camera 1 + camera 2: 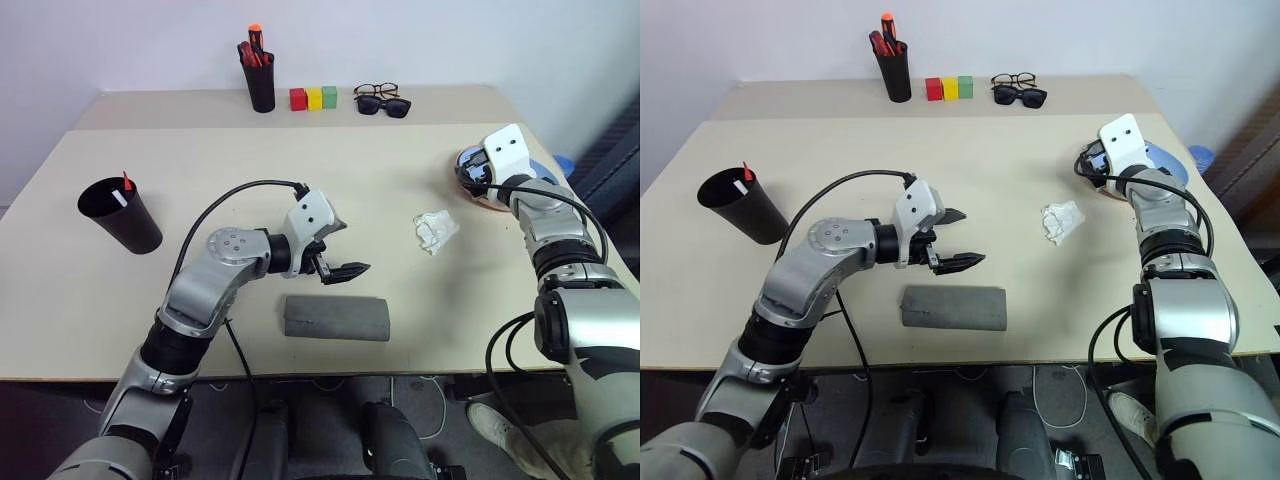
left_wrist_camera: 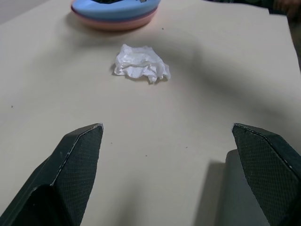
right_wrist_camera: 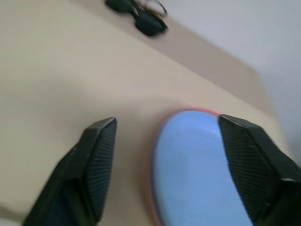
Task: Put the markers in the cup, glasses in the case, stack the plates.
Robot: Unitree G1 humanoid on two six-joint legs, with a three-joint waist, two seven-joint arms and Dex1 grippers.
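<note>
Beige desk (image 1: 400, 200): blue plate (image 3: 197, 174) already sits on pink plate (image 2: 117, 23) directly under the right gripper (image 3: 167, 141), jaws apart and empty; left gripper (image 1: 958, 240) gapes empty beside closed case (image 1: 336, 318).

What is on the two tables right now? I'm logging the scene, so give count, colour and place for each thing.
cup: 1, black, near table's left side, markers poking out.
case: 1, grey, closed, near front edge, centre.
crumpled tissue: 1, white, right of centre.
plates: 2, light blue stacked on salmon pink, far right.
pen holder: 1, black, holding red and orange pens, back table.
blocks: 3, red, yellow, green, in a row beside the pen holder.
spare glasses: 2 pairs, dark sunglasses and black-rimmed clear, back table, right of the blocks.
left tool: open, above the case.
right tool: open, above the plates.
</note>
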